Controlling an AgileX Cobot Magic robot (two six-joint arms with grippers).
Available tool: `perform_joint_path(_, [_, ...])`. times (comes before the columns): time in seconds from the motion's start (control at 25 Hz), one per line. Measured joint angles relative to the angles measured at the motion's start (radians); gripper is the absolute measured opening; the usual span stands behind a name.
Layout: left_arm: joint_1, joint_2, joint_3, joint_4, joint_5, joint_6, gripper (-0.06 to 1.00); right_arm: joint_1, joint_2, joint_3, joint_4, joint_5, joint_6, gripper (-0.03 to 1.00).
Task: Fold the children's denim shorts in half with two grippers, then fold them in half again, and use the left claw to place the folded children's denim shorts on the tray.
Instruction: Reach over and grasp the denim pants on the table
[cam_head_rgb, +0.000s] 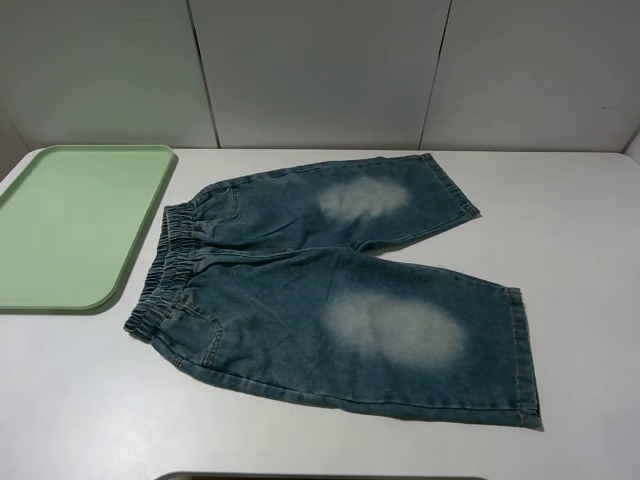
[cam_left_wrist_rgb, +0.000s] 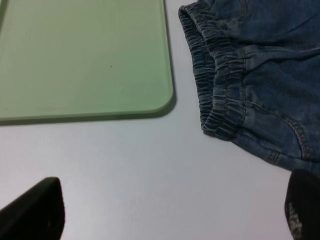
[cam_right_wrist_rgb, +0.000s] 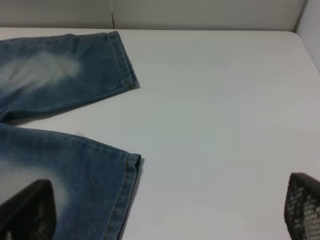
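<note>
The children's denim shorts (cam_head_rgb: 330, 285) lie spread flat on the white table, waistband (cam_left_wrist_rgb: 220, 80) toward the tray, both legs pointing right with a pale faded patch on each. The pale green tray (cam_head_rgb: 75, 225) sits at the far left, bare. Neither arm shows in the exterior high view. In the left wrist view my left claw (cam_left_wrist_rgb: 175, 210) is open above bare table, near the waistband's front corner and the tray's corner (cam_left_wrist_rgb: 160, 100). In the right wrist view my right gripper (cam_right_wrist_rgb: 169, 205) is open, one finger over the nearer leg. Nothing is between either pair of fingers.
White wall panels (cam_head_rgb: 320, 70) rise behind the table. Bare tabletop (cam_right_wrist_rgb: 225, 125) stretches to the right of the leg hems and along the front edge. A thin dark edge (cam_head_rgb: 300, 477) shows at the bottom of the exterior high view.
</note>
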Motion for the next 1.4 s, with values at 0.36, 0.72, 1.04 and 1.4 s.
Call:
perform_joint_path(0.36, [-0.034,0.0,0.0,0.0,0.0,0.0,0.87,0.0,0.0,0.0,0.0,0.0,0.0,0.69])
perform_joint_path(0.72, [-0.104,0.0,0.0,0.001,0.0,0.0,0.87,0.0,0.0,0.0,0.0,0.0,0.0,0.69])
perform_joint_path(1.04, [-0.118,0.0,0.0,0.001,0.0,0.0,0.87,0.0,0.0,0.0,0.0,0.0,0.0,0.69])
perform_joint_path(1.4, [-0.118,0.0,0.0,0.001,0.0,0.0,0.87,0.0,0.0,0.0,0.0,0.0,0.0,0.69])
